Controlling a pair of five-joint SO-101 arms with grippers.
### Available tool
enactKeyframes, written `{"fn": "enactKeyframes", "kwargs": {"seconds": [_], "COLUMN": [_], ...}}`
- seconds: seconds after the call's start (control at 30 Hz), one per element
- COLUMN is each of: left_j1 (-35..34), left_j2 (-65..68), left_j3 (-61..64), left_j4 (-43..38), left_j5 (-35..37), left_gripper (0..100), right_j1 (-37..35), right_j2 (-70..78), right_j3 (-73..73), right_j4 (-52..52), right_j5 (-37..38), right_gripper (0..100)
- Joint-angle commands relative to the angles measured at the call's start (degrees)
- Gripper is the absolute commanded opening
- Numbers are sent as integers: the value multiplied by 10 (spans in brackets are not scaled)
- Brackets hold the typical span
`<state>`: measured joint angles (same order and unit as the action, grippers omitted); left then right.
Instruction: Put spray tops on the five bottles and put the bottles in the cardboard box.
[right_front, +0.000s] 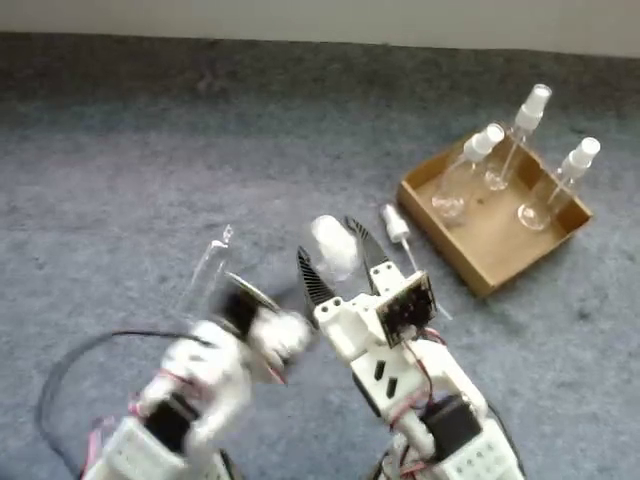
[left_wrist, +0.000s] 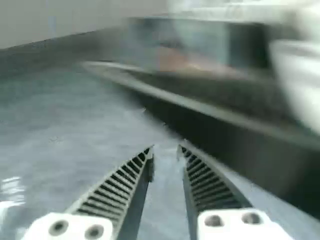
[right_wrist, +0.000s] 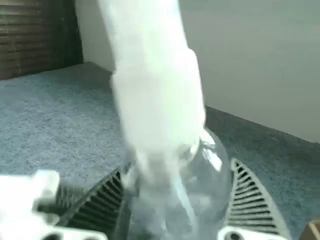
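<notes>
1. Nearest in the high view are two arms at the lower edge: the left arm (right_front: 200, 385), blurred, and the right arm (right_front: 410, 370) beside it, both over a grey, carpet-like worktop (right_front: 120, 150).
2. The right gripper (right_front: 326, 240) points toward the far side of the worktop. Its black jaws are closed on a held bottle (right_front: 335, 252), whose white spray top shows between them.
3. Just ahead of the left arm, a bare bottle (right_front: 205, 272), clear and with no top on it, lies on its side. Its long axis runs from the near left to the far right, with the narrow end pointing away from the arms.
4. A loose spray top (right_front: 397, 222) lies flat between the right gripper and the cardboard box (right_front: 490, 265). Its head points toward the far side and its thin tube trails back toward the right arm.
5. The cardboard box sits on the worktop, off to the right of the arms. Three capped bottles (right_front: 500, 172) stand upright inside it, with their white tops pointing up.
6. In the left wrist view, the left gripper (left_wrist: 165, 155) hangs over the worktop. Its ribbed jaws are a narrow gap apart and hold nothing. What lies beyond them is too blurred to tell.
7. In the right wrist view, the held bottle's clear, rounded body sits clamped between the ribbed fingers (right_wrist: 250, 200). Its long axis stands upright across the jaws, and the white spray top points up above them.
</notes>
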<state>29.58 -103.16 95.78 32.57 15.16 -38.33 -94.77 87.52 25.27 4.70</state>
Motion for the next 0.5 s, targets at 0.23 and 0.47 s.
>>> {"fn": "enactKeyframes", "kwargs": {"seconds": [0.23,0.47], "left_j1": [-175,-185], "left_j2": [-8,-8], "left_j3": [13,13], "left_j4": [6,9], "left_j5": [3,3], "left_gripper": [42,42], "right_j1": [87,89], "right_j2": [0,0], "right_j3": [-3,-4], "right_j4": [22,21], "right_j5": [1,1], "right_gripper": [209,209]}}
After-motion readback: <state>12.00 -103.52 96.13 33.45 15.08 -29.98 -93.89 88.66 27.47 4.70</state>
